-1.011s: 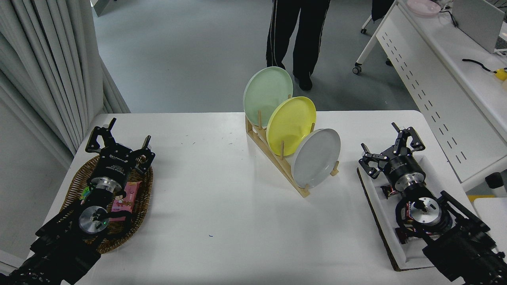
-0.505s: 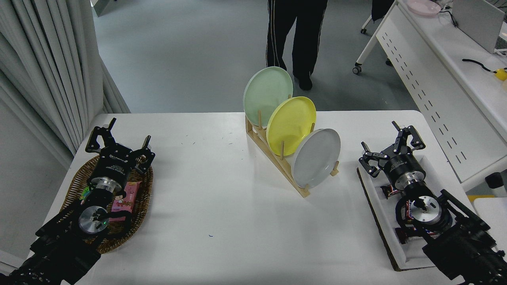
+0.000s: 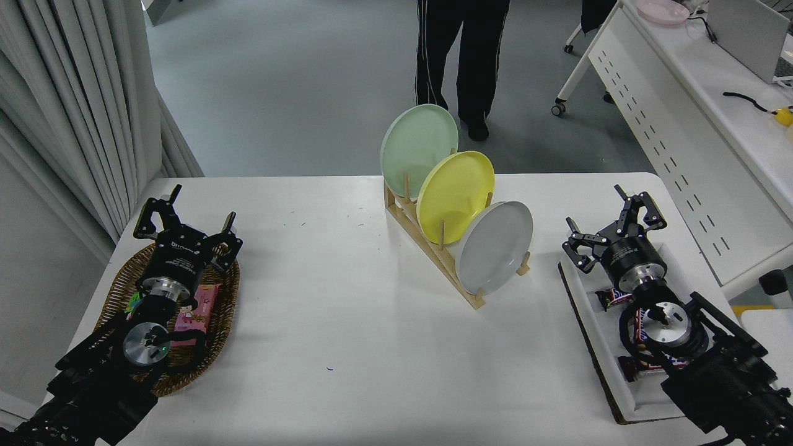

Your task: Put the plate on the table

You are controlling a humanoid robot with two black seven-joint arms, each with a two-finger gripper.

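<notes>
The light grey-white plate (image 3: pixel 494 246) stands on edge in the front slot of a wooden rack (image 3: pixel 433 248) on the white table (image 3: pixel 347 334). A yellow plate (image 3: pixel 455 196) and a pale green plate (image 3: pixel 418 150) stand behind it in the same rack. My right gripper (image 3: pixel 610 214) is open and empty, to the right of the grey plate and apart from it, above a white tray. My left gripper (image 3: pixel 186 210) is open and parked at the lower left over a wicker basket.
A wicker basket (image 3: pixel 124 291) with snack packets lies under the left arm. A white tray (image 3: pixel 588 310) with chocolate bars lies under the right arm. A person's legs (image 3: pixel 461 56) stand beyond the table's far edge. A white desk (image 3: pixel 694 111) stands at the right.
My right gripper has shifted slightly up and to the right over the tray. The person's legs have shifted a little. The plates and left arm have not moved.
</notes>
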